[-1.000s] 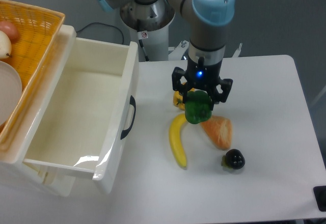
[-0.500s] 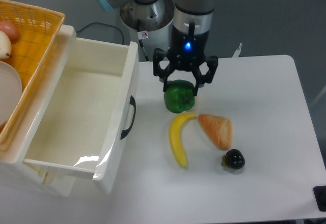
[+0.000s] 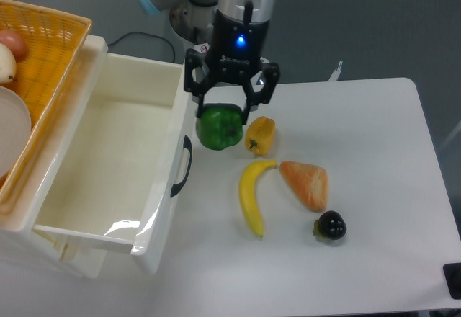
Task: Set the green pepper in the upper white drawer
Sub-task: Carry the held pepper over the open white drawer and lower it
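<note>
My gripper (image 3: 222, 115) is shut on the green pepper (image 3: 220, 127), a glossy dark-green lobed pepper held in the air above the table. It hangs just right of the front wall of the upper white drawer (image 3: 108, 162). The drawer is a large cream-white box, pulled open, with a dark curved handle (image 3: 184, 166) on its front. Its inside looks empty.
A small yellow pepper (image 3: 261, 135) lies just right of the held pepper. A banana (image 3: 251, 197), a piece of bread (image 3: 305, 184) and a dark round fruit (image 3: 330, 225) lie on the white table (image 3: 374, 151). A woven orange basket (image 3: 36, 65) sits above the drawer at left.
The gripper has carried the green pepper up and to the left, from over the banana and bread toward the drawer front. The yellow pepper is now uncovered.
</note>
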You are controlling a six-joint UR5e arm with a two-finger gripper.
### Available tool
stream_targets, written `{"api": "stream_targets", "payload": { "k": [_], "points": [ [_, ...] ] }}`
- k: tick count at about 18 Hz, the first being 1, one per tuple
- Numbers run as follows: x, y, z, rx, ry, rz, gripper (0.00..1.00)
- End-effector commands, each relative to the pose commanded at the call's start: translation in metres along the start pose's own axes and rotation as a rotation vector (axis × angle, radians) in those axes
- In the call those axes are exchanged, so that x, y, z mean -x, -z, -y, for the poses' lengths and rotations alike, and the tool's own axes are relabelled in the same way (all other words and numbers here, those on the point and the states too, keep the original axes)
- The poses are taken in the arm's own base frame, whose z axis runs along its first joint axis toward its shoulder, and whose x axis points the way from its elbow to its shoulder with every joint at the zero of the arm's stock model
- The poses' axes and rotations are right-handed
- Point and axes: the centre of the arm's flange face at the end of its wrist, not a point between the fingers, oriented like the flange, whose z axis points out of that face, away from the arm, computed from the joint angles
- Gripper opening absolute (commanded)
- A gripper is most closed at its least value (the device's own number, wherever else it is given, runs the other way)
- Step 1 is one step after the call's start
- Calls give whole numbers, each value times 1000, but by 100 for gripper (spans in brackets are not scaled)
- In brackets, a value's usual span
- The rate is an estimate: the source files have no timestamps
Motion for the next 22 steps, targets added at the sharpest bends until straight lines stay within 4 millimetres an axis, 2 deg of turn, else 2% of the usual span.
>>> {"api": "stream_targets", "payload": {
  "k": [2,7,11,13,15,17,18,20,22],
  "points": [
    [-17,-7,1,10,-28,-16,48],
    [-37,-24,0,33,-61,-41,49],
    [-39,-29,-2,41,-66,-47,50],
    [-49,-33,-1,44,-93,-54,61],
    [-59,-38,-1,46,-114,-60,61],
    [-60,-39,-2,46,-117,-61,68],
    [-63,-41,-2,49,-121,-65,69],
    [-76,-46,-2,56,-144,-76,73],
    [-76,-52,-1,59,-152,-78,73]
  ]
}}
